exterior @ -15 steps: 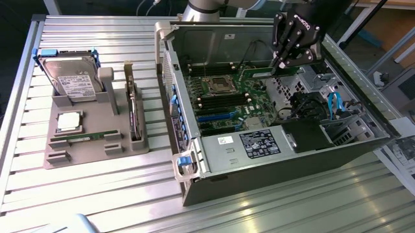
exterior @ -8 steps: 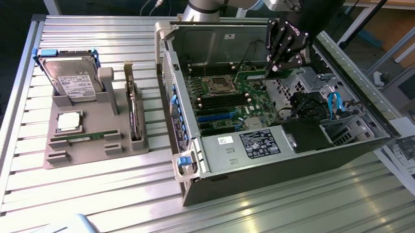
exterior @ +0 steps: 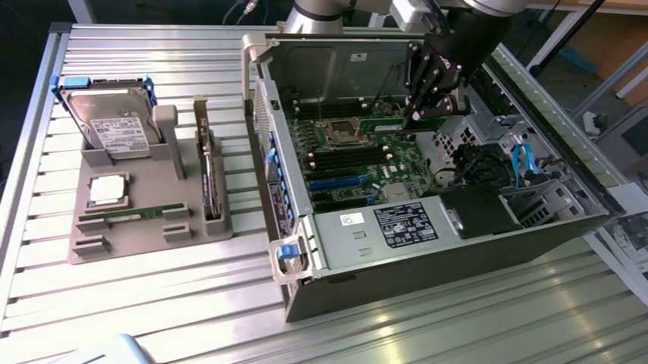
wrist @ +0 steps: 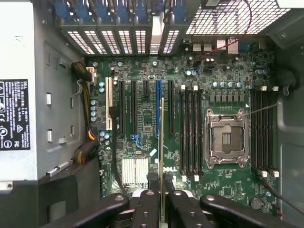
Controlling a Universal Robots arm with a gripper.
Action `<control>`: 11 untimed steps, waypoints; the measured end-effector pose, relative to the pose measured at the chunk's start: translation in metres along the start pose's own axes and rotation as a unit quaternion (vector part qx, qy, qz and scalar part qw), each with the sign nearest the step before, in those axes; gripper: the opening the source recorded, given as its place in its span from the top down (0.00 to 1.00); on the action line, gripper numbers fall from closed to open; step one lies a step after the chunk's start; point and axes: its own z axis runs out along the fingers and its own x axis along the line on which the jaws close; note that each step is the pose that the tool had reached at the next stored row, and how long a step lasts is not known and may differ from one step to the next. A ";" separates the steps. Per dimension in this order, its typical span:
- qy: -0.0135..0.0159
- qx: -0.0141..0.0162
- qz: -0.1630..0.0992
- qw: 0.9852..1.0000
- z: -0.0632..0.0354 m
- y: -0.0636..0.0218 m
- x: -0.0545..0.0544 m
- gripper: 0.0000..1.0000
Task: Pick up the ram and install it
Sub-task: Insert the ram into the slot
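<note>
My gripper [exterior: 427, 112] hangs inside the open computer case [exterior: 445, 235], above the green motherboard [exterior: 354, 163]. It is shut on the ram [exterior: 393, 117], a thin green stick held level over the board. In the wrist view the ram [wrist: 162, 137] shows edge-on as a narrow strip running out from between the black fingers [wrist: 148, 199] of the gripper [wrist: 160, 183]. It hangs over the board between the blue expansion slot [wrist: 157, 107] and a bank of black memory slots [wrist: 190, 135]. A second alike stick [exterior: 132, 215] lies on the grey holder [exterior: 121, 243].
The grey holder on the exterior view's left also carries a hard drive [exterior: 109, 121], a square silver processor [exterior: 108, 189] and an upright dark card [exterior: 209, 178]. Inside the case are the open processor socket [wrist: 226, 137], another slot bank [wrist: 264, 133], the power supply [exterior: 405, 224] and cables [exterior: 521, 163].
</note>
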 end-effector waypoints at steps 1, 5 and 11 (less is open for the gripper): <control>0.000 0.000 0.000 1.000 0.0024 0.0005 -0.001 0.86; 0.000 0.000 0.001 1.000 0.0118 0.0048 -0.011 0.86; 0.000 0.000 0.001 1.000 0.0260 0.0116 -0.023 0.86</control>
